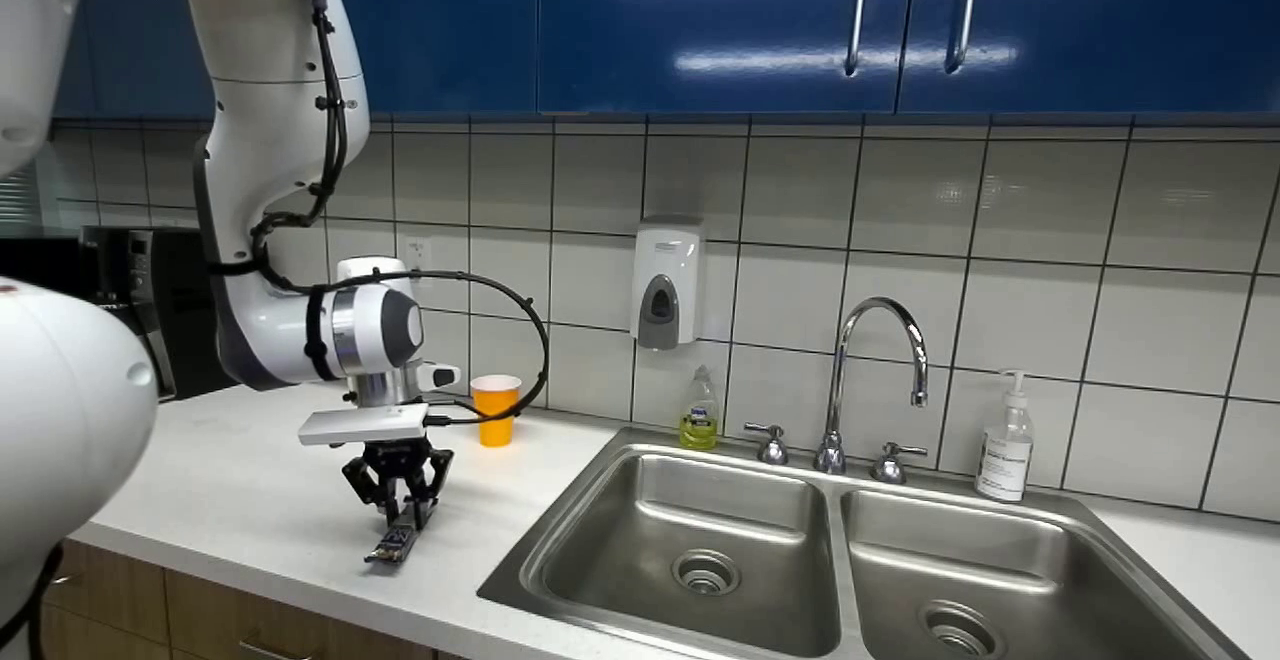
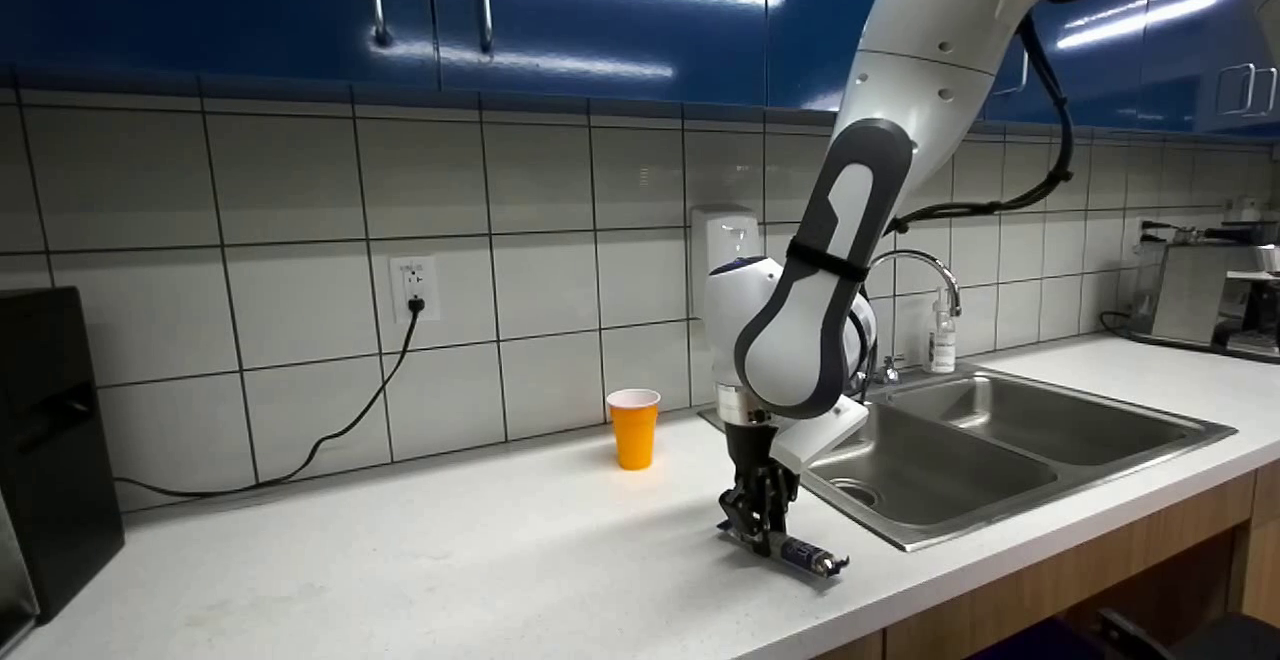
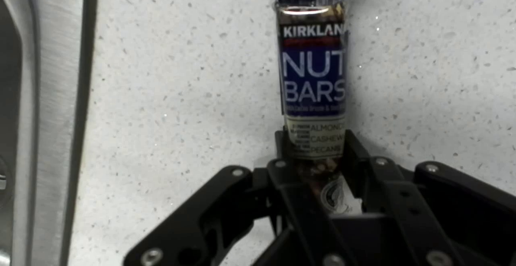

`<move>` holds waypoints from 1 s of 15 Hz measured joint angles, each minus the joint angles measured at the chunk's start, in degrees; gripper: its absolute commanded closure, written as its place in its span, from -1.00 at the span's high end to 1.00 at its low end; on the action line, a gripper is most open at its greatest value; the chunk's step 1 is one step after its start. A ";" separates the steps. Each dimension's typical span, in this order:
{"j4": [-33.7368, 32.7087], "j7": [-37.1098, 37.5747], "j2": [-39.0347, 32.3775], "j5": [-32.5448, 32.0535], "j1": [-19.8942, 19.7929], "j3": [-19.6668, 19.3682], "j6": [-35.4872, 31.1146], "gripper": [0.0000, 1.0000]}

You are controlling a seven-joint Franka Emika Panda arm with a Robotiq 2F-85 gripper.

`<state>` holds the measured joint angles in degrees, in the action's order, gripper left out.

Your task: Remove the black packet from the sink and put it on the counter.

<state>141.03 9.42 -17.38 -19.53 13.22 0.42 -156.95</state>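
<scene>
Jaws are clamped across the long edges of the packet (image 3: 315,84) (a Kirkland nut bar, going by the label), and it's over the surface (image 3: 181,109), near the sink (image 3: 56,96) but outside its rim. Can't tell if it's lying flat or held just above. My guess: light, fairly stiff inside, slick plastic outside, so a firm pinch should do, while overdoing it could crumble the filling. Grabbing the sides around the middle seems right; those crimped ends would probably just fold. Looks to me like letting go is about all that's left. Further out, the cup (image 2: 633,432) stands well apart in both exterior views.
</scene>
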 measured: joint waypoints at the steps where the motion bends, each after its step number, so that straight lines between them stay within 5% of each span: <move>1: -0.47 0.23 -0.46 -0.01 0.31 -0.30 0.00 -0.82; 5: -2.01 0.87 -2.04 -0.01 1.18 -1.24 0.00 -0.82; 6: -2.35 0.98 -2.32 -0.01 1.33 -1.41 0.01 0.16; 12: -2.93 2.09 -2.83 -0.01 1.90 -1.94 0.08 0.94; 15: -2.93 2.39 -2.82 0.05 1.90 -1.94 0.09 1.00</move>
<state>138.10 11.81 -20.20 -19.48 15.11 -1.52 -156.87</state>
